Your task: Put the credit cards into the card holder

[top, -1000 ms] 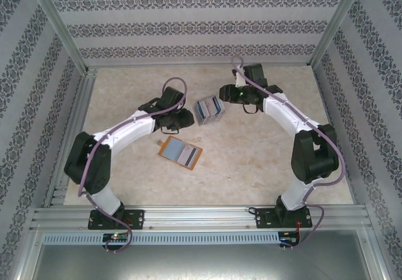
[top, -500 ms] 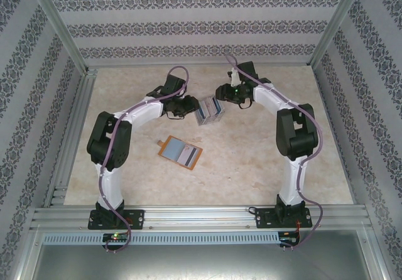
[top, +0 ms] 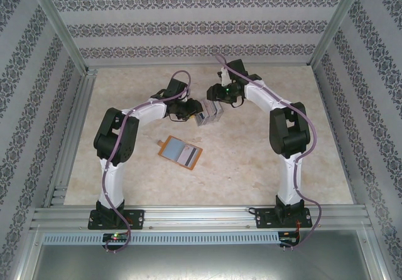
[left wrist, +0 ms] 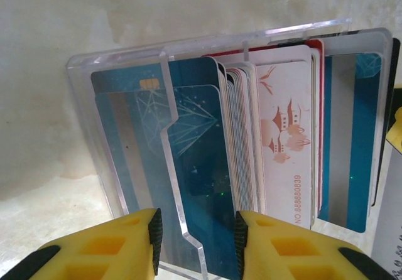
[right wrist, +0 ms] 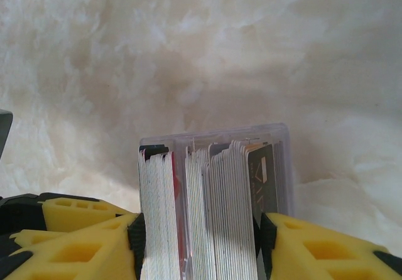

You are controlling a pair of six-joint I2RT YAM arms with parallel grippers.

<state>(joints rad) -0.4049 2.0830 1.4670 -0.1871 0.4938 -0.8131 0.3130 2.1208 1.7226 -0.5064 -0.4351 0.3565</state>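
Overhead, left-wrist and right-wrist views of the two arms meeting at the far middle of the marbled table (top: 264, 161). The credit cards (left wrist: 282, 135) stand on edge, packed face to face, in a clear plastic stand (left wrist: 81, 104) with a stepped front panel. The left gripper (left wrist: 196, 236) is at the stand's left side, its yellow fingers (left wrist: 107, 248) parted, with the edge of the front panel and a dark blue card showing in the gap between them. The right gripper (right wrist: 201, 248) reaches in from the far right and is part open over the row of cards, not yet closed on them. Legible writing: a white card with an orange-pink pagoda drawing bears a number printed along its length, reading about "NO 88880839". The small grey print at the lower right edge of the left-wrist view is too small to read. The card holder (top: 180, 152) lies flat on the table, near and slightly left of the stand, apart from both grippers, with a pale card on it.
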